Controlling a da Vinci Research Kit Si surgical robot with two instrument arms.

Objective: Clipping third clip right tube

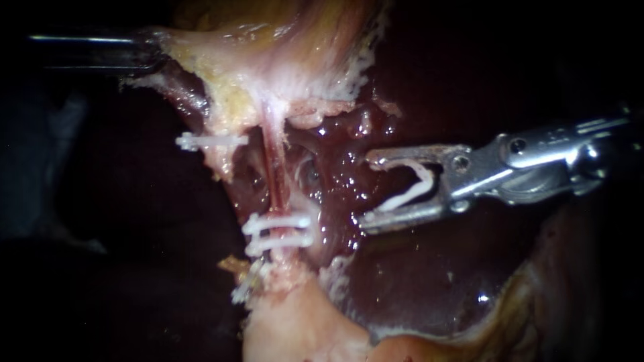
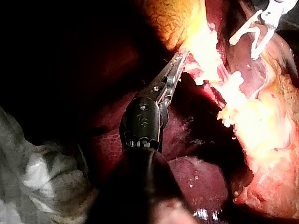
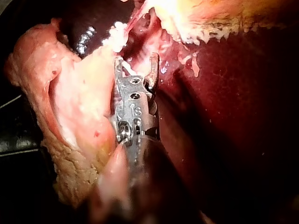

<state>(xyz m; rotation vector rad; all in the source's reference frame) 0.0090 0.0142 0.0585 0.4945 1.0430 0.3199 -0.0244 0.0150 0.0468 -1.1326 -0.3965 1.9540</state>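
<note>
At the left, the gallbladder is gripped by the clenched jaws of the left instrument. In the middle, the right tube is seen crossed by two clips. Near it on the right, not touching it, an open clip is held between the spread jaws of the right instrument

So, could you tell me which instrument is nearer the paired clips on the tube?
Right. The right instrument, with its loaded clip, sits beside the paired clips; the left instrument is far up-left.
</note>
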